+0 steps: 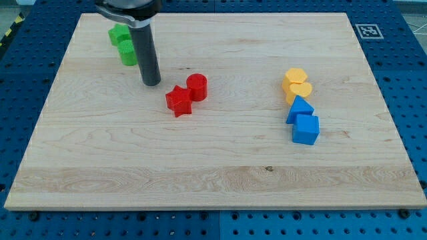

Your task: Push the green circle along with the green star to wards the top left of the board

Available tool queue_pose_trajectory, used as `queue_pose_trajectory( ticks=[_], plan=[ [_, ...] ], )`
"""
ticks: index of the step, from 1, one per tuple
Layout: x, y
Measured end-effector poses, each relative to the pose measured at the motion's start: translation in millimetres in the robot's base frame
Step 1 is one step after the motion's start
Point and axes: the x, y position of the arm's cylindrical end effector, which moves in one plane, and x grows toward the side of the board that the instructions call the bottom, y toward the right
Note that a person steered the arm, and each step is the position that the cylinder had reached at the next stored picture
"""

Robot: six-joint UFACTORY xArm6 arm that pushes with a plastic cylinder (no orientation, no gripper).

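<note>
The green star [119,33] lies near the board's top left, with the green circle [127,53] touching it just below and to the right. My tip [151,82] rests on the board below and to the right of the green circle, a short gap away from it. The rod rises from the tip toward the view's top and hides the right edge of the green blocks.
A red star [179,100] and a red circle [197,87] sit touching, right of my tip. At the right, a yellow hexagon [294,78], a yellow heart [299,91], a blue triangle [299,109] and a blue cube [306,129] form a column. The wooden board [213,180] lies on a blue pegboard table.
</note>
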Motion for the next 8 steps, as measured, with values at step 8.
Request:
queue_pose_trajectory(
  ticks=[8],
  plan=[
    [-76.8, -55.5]
  ],
)
